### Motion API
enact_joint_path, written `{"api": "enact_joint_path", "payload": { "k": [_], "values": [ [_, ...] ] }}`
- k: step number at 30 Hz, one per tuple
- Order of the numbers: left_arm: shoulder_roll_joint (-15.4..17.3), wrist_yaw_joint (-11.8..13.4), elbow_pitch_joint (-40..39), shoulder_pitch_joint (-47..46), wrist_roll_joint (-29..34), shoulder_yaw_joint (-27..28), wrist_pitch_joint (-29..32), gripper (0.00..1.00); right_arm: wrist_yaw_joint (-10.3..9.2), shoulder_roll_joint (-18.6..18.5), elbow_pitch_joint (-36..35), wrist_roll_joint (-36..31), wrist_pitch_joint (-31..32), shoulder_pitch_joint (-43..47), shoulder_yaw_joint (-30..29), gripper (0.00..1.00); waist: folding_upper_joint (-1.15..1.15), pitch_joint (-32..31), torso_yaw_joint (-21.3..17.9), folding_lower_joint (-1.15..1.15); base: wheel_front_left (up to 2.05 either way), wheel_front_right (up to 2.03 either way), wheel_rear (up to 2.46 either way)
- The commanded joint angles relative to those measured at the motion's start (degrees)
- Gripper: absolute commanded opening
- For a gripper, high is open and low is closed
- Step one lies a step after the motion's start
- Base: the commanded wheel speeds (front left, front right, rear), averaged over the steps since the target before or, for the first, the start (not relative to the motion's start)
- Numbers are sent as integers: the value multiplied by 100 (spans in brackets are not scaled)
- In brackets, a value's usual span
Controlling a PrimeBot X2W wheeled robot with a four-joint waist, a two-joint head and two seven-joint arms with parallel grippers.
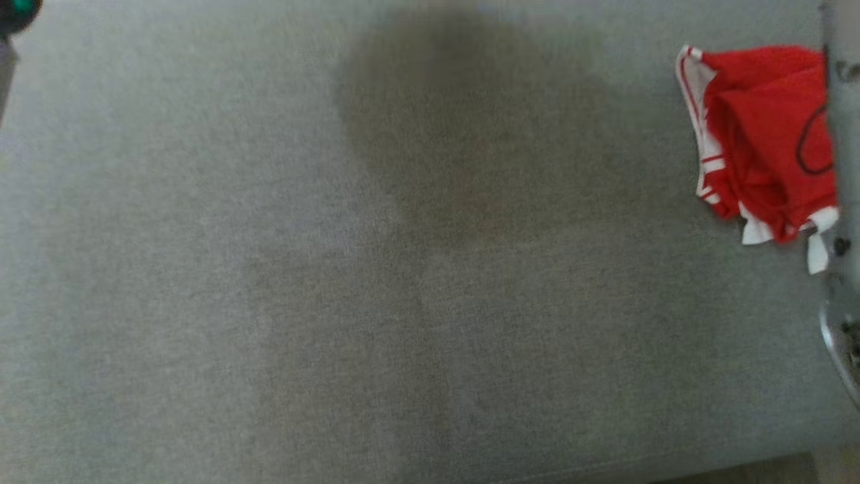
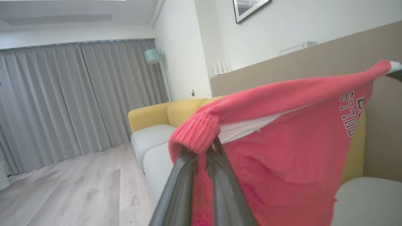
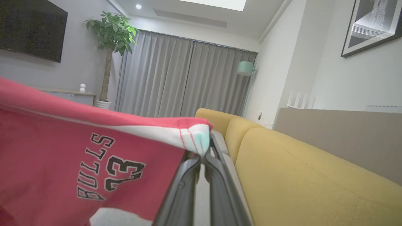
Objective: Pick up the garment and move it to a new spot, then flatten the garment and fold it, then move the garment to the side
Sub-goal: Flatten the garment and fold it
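Observation:
The garment is a red jersey with white trim and black "BULLS 23" lettering [image 3: 106,169]. It hangs stretched between both grippers above the sofa. In the left wrist view my left gripper [image 2: 209,147] is shut on a ribbed red edge of the garment [image 2: 282,150], with cloth draped between and over the fingers. In the right wrist view my right gripper [image 3: 205,153] is shut on a white-trimmed corner. The head view has the bunched red garment [image 1: 759,141] at the far right, partly hidden behind a pale arm [image 1: 843,168].
A grey seat cushion [image 1: 336,302] spreads across the head view, with a dark shadow [image 1: 470,134] in its upper middle. The yellow sofa back [image 3: 298,175] runs beside the right gripper. Wood floor [image 2: 69,188] and grey curtains [image 2: 62,100] lie beyond the sofa's end.

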Motion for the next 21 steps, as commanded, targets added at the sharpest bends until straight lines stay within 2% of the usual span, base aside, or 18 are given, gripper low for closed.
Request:
{"api": "enact_joint_path", "payload": {
  "k": [1, 6, 8, 15, 21],
  "values": [
    [168, 16, 190, -343, -38, 143, -374, 0, -5, 163, 273, -138, -320, -184, -234, 0, 0, 213, 0, -4, 0, 0, 0],
    [17, 15, 335, -97, -490, -524, -704, 0, -5, 315, 1345, -291, -575, 23, -21, 0, 0, 195, 80, -4, 0, 0, 0],
    [8, 14, 312, 20, -602, -694, -728, 0, -5, 316, 1544, -282, -593, 123, 88, 0, 0, 180, 100, -4, 0, 0, 0],
    [119, 14, 27, 1122, -1258, -2069, -804, 0, -5, 218, 2668, 118, -470, 986, 1223, 0, 0, -85, 179, -4, 0, 0, 0],
    [269, 14, -230, 1927, -1531, -2939, -830, 0, -5, -109, 2826, 933, -71, 1531, 2234, 0, 0, -433, 199, -4, 0, 0, 0]
  ]
}}
